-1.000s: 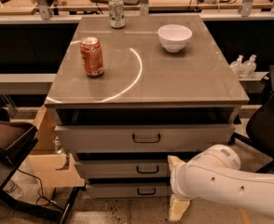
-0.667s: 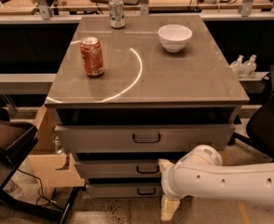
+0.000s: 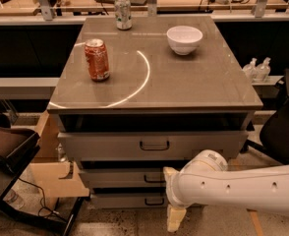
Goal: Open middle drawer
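Note:
The middle drawer [image 3: 120, 177] is a low grey-beige front with a small dark loop handle [image 3: 153, 180], between the taller top drawer [image 3: 110, 145] and the bottom drawer [image 3: 125, 199]. It looks pushed in. My gripper [image 3: 172, 196] is at the end of the white arm coming in from the right, just right of the middle drawer's handle. Its beige fingers stand apart, one finger [image 3: 169, 173] level with the handle and one below it, open and holding nothing. The arm hides the right half of the middle and bottom drawers.
On the cabinet top [image 3: 184, 82] stand a red can [image 3: 97, 59], a white bowl [image 3: 184, 39] and a green-white can [image 3: 123, 13]. A cardboard box [image 3: 51, 173] and a dark chair [image 3: 7, 146] sit at left, another dark chair [image 3: 284, 132] at right.
My arm has moved left toward the drawer fronts, and the gripper now sits beside the middle drawer's handle. The drawers have not moved.

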Action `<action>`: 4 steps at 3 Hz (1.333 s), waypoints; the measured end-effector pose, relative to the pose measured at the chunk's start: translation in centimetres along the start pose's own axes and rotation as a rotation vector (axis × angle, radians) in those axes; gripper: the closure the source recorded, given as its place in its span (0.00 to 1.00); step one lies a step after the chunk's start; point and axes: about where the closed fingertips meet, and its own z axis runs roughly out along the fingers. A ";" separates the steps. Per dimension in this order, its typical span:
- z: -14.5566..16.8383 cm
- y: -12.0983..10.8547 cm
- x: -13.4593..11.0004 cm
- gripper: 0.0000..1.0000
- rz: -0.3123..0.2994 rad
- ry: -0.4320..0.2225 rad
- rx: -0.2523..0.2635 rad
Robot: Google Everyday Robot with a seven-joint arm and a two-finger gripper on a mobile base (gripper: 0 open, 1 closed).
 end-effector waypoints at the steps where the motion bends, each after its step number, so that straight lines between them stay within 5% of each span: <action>1: 1.4 -0.2 -1.2 0.00 -0.024 -0.010 -0.026; 3: 5.7 0.6 -1.1 0.00 0.014 -0.015 -0.113; 4: 6.2 0.3 -1.2 0.00 0.018 -0.006 -0.112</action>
